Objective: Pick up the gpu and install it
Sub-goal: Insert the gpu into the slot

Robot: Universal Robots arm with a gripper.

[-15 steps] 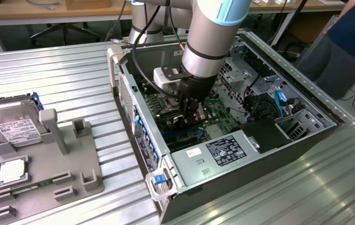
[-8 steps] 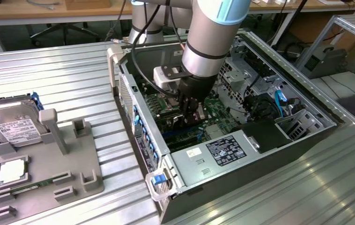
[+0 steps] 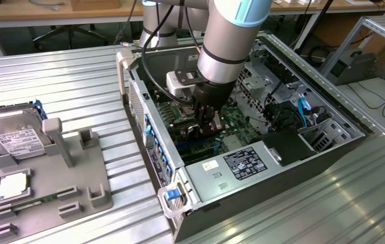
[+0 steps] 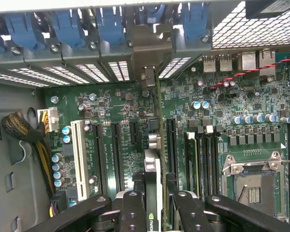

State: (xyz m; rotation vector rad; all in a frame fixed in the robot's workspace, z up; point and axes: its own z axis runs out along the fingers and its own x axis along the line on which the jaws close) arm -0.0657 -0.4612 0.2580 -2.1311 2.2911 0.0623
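Observation:
My gripper (image 3: pixel 206 118) reaches down into the open computer case (image 3: pixel 328 152), over the green motherboard (image 4: pixel 222 96). It is shut on the gpu (image 4: pixel 153 166), which stands edge-on between the two black fingers (image 4: pixel 131 212). The wrist view shows the gripper (image 4: pixel 157 215) with the thin card running away from it, above the black expansion slots (image 4: pixel 117 150). The card's silver bracket (image 4: pixel 150 46) sits against the case's rear wall, among the blue slot clips (image 4: pixel 63 24). From the exterior view the gpu (image 3: pixel 204 132) is a dark sliver under the fingers, low over the board.
A grey parts fixture (image 3: pixel 77 173) lies on the slatted metal table at the exterior view's left. It holds a silver hard drive (image 3: pixel 13 134), a processor (image 3: pixel 13 185) and a green memory stick (image 3: pixel 26 204). The power supply (image 3: pixel 243 162) and drive cage (image 3: pixel 318 134) crowd the case.

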